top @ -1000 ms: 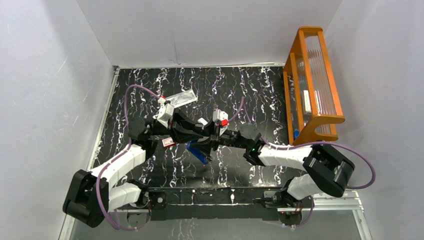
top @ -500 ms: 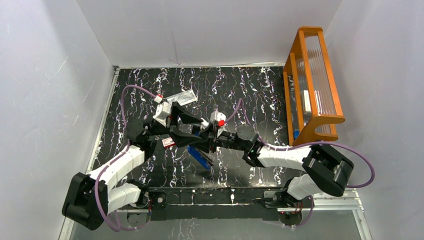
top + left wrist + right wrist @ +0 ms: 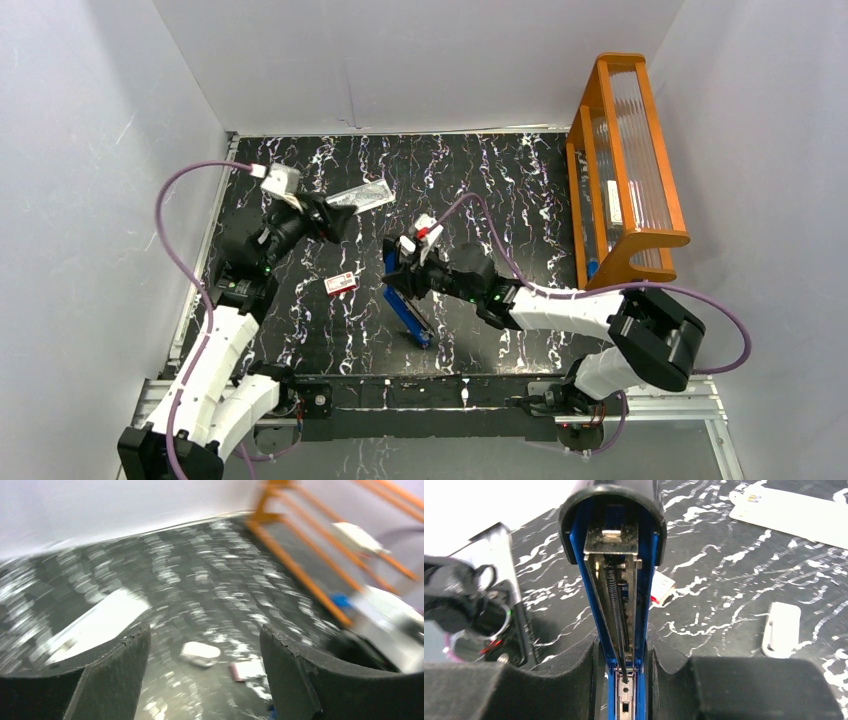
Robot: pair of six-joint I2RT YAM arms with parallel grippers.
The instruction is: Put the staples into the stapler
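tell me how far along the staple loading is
Done: the stapler is hinged open, its spring rail bared. In hand: the right end effector is shut on it; the left end effector is open and empty. Left: the staples box lies on the table apart from the stapler, and no strip shows in the rail, so loading and closing remain.

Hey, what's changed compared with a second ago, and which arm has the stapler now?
The left gripper opened its fingers and pulled away toward the far left, and now holds nothing. The right gripper closed its fingers on the stapler and now holds it alone. The red-and-white box, the clear packet and the orange rack stayed put.
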